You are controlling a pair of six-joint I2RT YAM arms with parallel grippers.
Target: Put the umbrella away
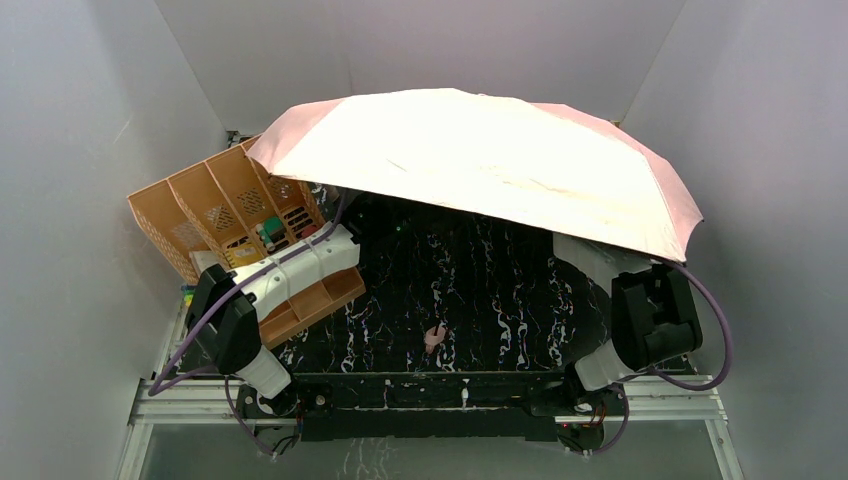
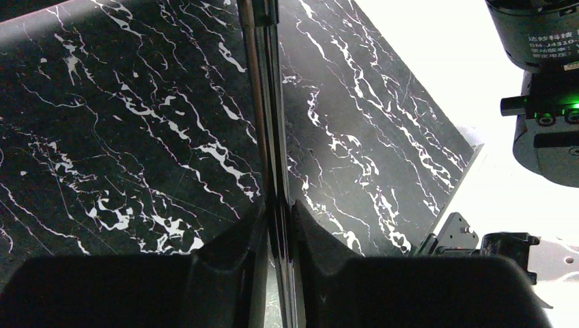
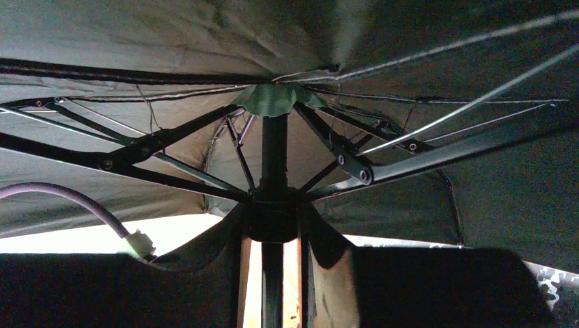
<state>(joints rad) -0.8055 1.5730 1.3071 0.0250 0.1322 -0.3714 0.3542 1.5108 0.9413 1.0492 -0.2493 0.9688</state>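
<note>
Two grips hold the open shiny-pink folding umbrella (image 1: 470, 165) above the black marbled bench (image 1: 470, 275): left pincer (image 2: 278, 225) pinched onto its thin metal shaft (image 2: 265, 102), right pincer (image 3: 273, 229) closed around the black runner (image 3: 273, 205). Draw the runner straight along the shaft, without twisting.

Each arm is built from blocky matte black joint housings and smooth white moulded shells. The left arm (image 1: 300, 265) has a long white ribbed link beside a black elbow block (image 1: 228, 322). The right arm (image 1: 655, 315) has a similar black block above a white cylindrical section (image 1: 600, 367). A thin lilac cable (image 1: 186, 335) loops along the left arm. Another on the right arm meets a small white plug (image 3: 140, 243). A round black motor housing (image 2: 539, 31) carries small white printed lettering, with a green light (image 2: 572, 106) and small screws (image 2: 546, 121) below. The left gripper (image 2: 278, 219) and right gripper (image 3: 273, 225) each have two black fingers (image 2: 229, 253) with curved inner edges.
</note>
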